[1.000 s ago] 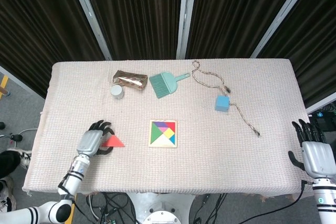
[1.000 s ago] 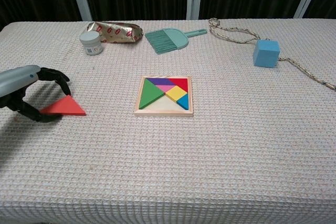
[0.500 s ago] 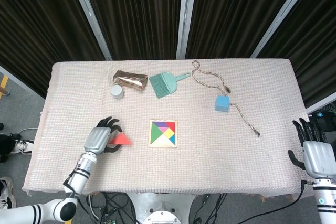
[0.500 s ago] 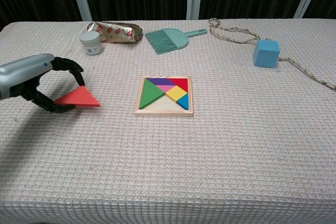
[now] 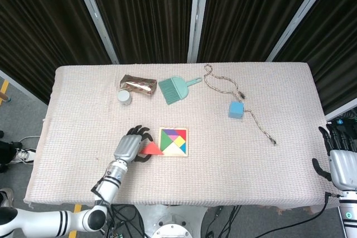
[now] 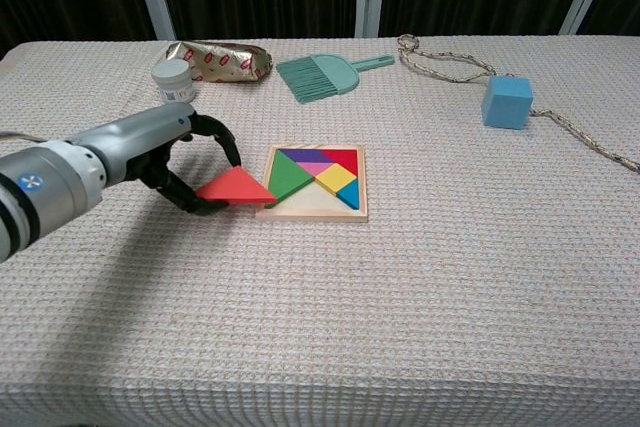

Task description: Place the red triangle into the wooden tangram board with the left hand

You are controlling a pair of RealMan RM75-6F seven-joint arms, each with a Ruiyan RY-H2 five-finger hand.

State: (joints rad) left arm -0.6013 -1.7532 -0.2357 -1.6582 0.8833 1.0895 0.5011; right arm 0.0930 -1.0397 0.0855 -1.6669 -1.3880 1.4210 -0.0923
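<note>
- Left hand [image 6: 190, 162] closest in, pinching the red triangle [image 6: 235, 187] between thumb below and fingers curled over the top. Same grip from the head view [image 5: 133, 144], triangle [image 5: 151, 149] poking out toward the board.
- Triangle held just off the cloth, its right tip right at the left edge of the wooden tangram board [image 6: 313, 183], about touching the frame. Not in the tray yet.
- Board sitting flat mid-table [image 5: 173, 141], already packed with green, purple, red, yellow and blue pieces; bare wood showing along the bottom part.
- Right hand [image 5: 340, 160] way off at the table's right edge, only in the head view, fingers apart and upright, holding nothing.
- Further back on the right, blue cube [image 6: 506, 101] lying against a rope [image 6: 440, 65] that loops up near the far edge and trails off to the right.
- Far row on the left: small white jar [image 6: 174, 82], shiny foil packet [image 6: 220, 58] just behind it, and a teal hand brush [image 6: 322, 75] beside the packet, handle pointing right.
- All on a pale waffle-weave tablecloth [image 6: 400, 297].
</note>
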